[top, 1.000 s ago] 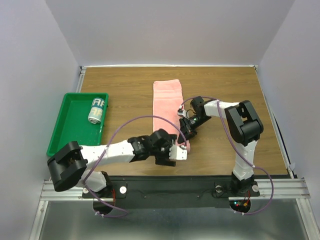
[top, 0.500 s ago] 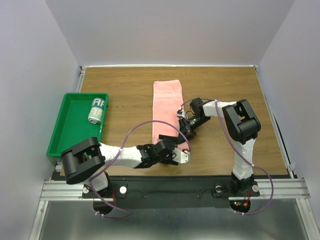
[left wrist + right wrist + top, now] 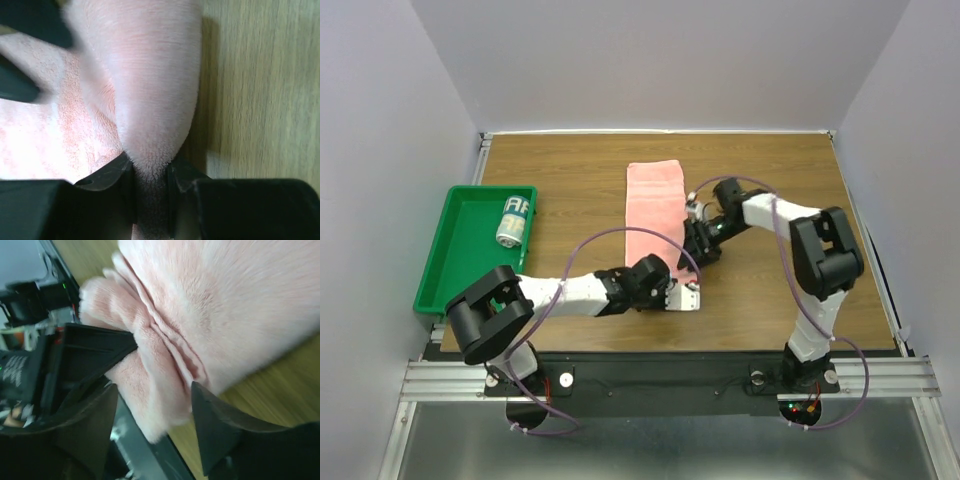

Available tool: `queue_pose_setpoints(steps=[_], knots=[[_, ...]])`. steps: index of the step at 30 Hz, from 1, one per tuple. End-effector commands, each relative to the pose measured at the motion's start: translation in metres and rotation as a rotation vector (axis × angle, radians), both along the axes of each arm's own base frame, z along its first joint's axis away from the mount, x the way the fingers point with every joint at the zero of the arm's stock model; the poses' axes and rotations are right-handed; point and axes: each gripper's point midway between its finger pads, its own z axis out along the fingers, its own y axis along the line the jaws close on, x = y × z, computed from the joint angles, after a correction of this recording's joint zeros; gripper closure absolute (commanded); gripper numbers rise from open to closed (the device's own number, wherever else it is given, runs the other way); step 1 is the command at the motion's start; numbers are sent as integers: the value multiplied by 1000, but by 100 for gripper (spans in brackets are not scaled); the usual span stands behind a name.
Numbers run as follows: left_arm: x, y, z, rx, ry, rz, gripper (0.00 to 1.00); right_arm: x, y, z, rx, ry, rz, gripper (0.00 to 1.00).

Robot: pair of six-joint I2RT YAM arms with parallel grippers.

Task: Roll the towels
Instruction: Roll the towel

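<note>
The left gripper point(image 3: 150, 175) has its fingers point(image 3: 112, 174) pinched tight on a raised fold of the pink towel point(image 3: 155, 75), at the towel's near end. The right gripper point(image 3: 164, 364) stands with its fingers point(image 3: 220, 425) parted on either side of the layered right edge of the same towel, which bulges unsqueezed between them. From above, the pink towel lies flat as a long strip in the middle of the wooden table point(image 3: 570, 180), its long axis running from the arms' side straight toward the far wall. Well to the left, the printed towel point(image 3: 512, 220) lies rolled up in a green tray point(image 3: 445, 250), its roll axis also pointing roughly near to far.
</note>
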Motion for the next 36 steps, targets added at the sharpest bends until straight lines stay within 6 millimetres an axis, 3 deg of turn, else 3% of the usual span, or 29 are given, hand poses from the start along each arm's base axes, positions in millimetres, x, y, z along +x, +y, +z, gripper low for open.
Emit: queue_pose_setpoints(steps=[1,3,4,6,9,10,11,14,17,21,25,27,36], knots=[[-49,24,-23,86,395,-67,80,70,-34,69,37,-372,-115,32],[-48,23,-20,77,520,-54,80,88,-55,108,40,-524,-165,25],[-48,14,-12,46,561,-68,80,97,-67,118,13,-594,-184,22],[-48,21,-17,70,653,-47,79,96,-77,139,-19,-708,-188,17],[-51,19,-17,95,804,-32,75,72,-93,177,-69,-929,-176,4],[-50,22,-24,110,821,-21,75,72,-93,177,-69,-930,-176,4],[-52,21,-24,107,860,-25,75,61,-95,193,-64,-992,-173,3],[-47,23,-36,141,931,17,75,40,-104,201,-96,-1049,-191,0],[-49,28,-56,200,1011,54,75,16,-105,202,-80,-1082,-145,0],[-52,29,-63,218,1095,64,75,-19,-99,197,-24,-1109,49,0],[-58,35,-70,235,1163,70,75,-19,-103,157,-150,-1060,150,0],[-61,41,-75,248,1198,70,75,-24,-87,137,-199,-1074,254,0],[-56,50,-86,289,1248,105,72,-18,-40,112,-191,-1203,405,0]])
